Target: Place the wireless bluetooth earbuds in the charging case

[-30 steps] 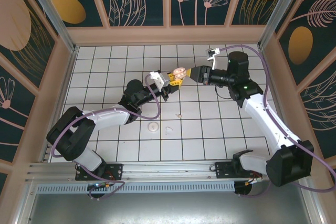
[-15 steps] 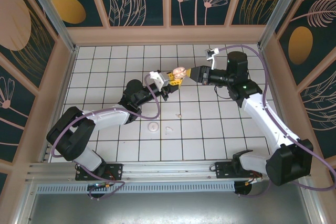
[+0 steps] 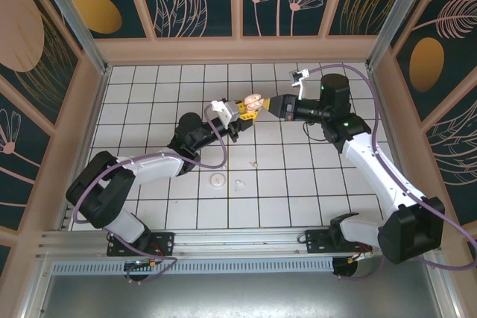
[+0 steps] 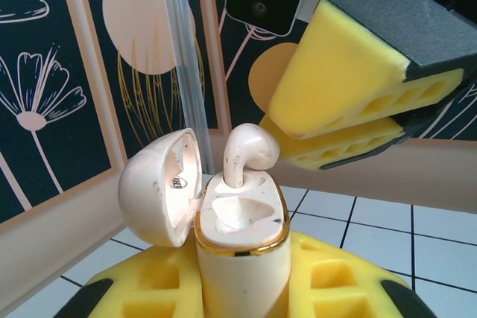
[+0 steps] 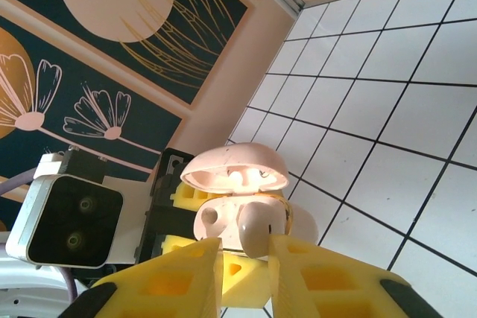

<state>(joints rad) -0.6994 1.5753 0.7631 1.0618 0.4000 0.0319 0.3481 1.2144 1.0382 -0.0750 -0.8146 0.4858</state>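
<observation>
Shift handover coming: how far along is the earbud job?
Done: left gripper holds the open charging case. In hand: one earbud stands half-seated in its slot, right gripper at it. Remaining: seat it, then fetch the second earbud lying on the tiles.

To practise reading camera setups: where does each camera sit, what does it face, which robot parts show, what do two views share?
Top external: above and behind, looking down on the table; left arm and right arm show.
Left wrist: on the left arm, facing the charging case in the left gripper.
Right wrist: on the right arm, facing that case past the right gripper.
Both wrist views share the earbud.
</observation>
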